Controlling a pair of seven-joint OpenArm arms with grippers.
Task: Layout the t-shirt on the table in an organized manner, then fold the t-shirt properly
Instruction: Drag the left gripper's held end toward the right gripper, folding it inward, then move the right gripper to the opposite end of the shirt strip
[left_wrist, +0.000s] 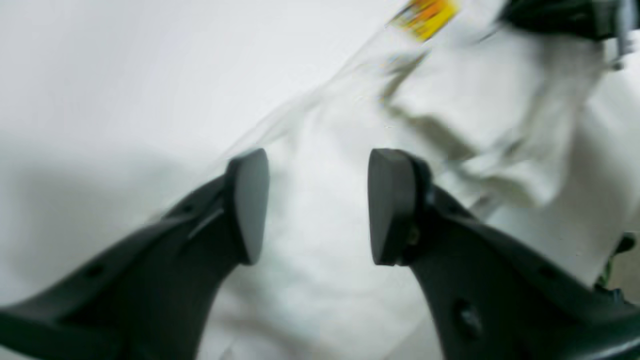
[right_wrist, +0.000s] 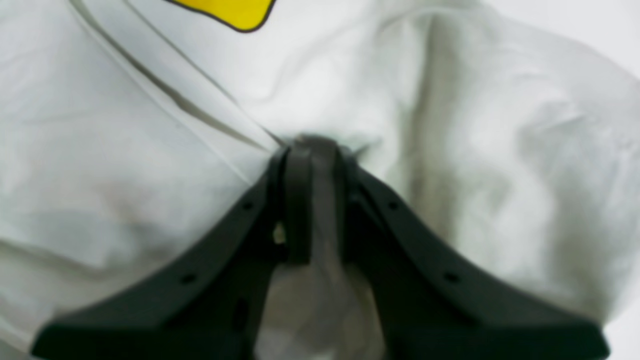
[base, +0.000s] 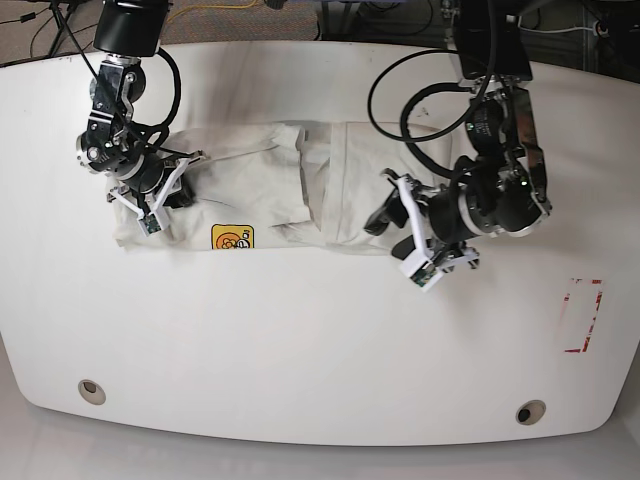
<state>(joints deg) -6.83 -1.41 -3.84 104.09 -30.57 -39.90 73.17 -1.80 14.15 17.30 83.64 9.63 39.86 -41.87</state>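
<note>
Folding under way: white cotton t-shirt (base: 300, 190) with small orange-yellow square logo lies stretched but rumpled across the upper middle of the base view on the large white table (base: 300, 340); lengthwise fold already made, I judge. Right gripper (right_wrist: 312, 150), upper left in base view, pinches bunched cloth. Left gripper (left_wrist: 317, 205) fingers spread, empty, over the shirt's right edge, cloth between but not gripped.
</note>
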